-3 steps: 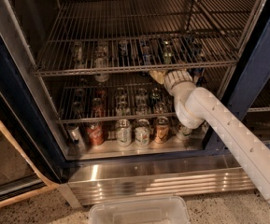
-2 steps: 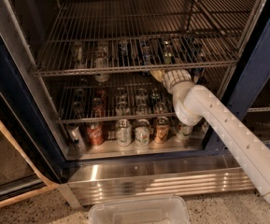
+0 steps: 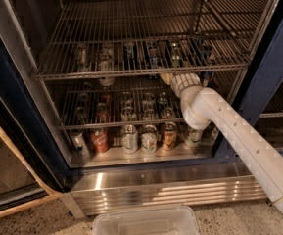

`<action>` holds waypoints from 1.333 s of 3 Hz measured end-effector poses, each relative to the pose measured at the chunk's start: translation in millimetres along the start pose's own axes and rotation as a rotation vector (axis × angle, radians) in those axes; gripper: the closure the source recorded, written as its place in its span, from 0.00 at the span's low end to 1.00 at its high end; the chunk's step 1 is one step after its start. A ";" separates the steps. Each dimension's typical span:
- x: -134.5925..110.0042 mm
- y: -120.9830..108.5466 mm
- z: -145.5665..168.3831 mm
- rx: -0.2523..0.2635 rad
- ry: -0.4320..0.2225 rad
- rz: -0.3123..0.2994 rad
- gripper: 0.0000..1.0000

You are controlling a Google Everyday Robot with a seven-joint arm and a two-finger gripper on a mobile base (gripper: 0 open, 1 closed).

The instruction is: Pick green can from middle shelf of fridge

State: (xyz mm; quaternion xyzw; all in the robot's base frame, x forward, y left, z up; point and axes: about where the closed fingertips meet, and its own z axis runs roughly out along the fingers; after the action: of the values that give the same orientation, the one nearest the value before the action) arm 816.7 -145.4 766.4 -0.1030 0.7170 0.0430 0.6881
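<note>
slowly, we should bring the gripper (image 3: 168, 77), whose grip we cannot tell, from the upper rack (image 3: 106, 73) edge toward 7 o'clock, level above the middle shelf (image 3: 131, 124).

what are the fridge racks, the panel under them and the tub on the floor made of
Racks: chrome-looking metal wire, thin shiny rods. Base panel: likely stainless steel, ribbed, brushed sheen. Tub: probably translucent plastic, cloudy and see-through. The gripper sits just under the upper rack front edge, right of centre.

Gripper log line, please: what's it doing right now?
stage: reach | gripper: in fridge, under upper rack, above middle shelf | arm: enters from right
</note>
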 end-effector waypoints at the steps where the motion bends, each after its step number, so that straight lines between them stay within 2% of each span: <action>1: 3.8 -4.5 0.7 0.016 0.007 -0.002 0.44; 2: 7.2 -10.4 2.0 0.033 0.012 -0.001 0.44; 3: 6.5 -15.2 3.4 0.045 0.006 0.004 0.26; 4: 9.1 -13.5 -9.9 0.055 -0.005 0.024 0.19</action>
State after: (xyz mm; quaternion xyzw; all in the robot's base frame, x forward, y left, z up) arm 809.5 -161.4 758.9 -0.0752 0.7175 0.0317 0.6918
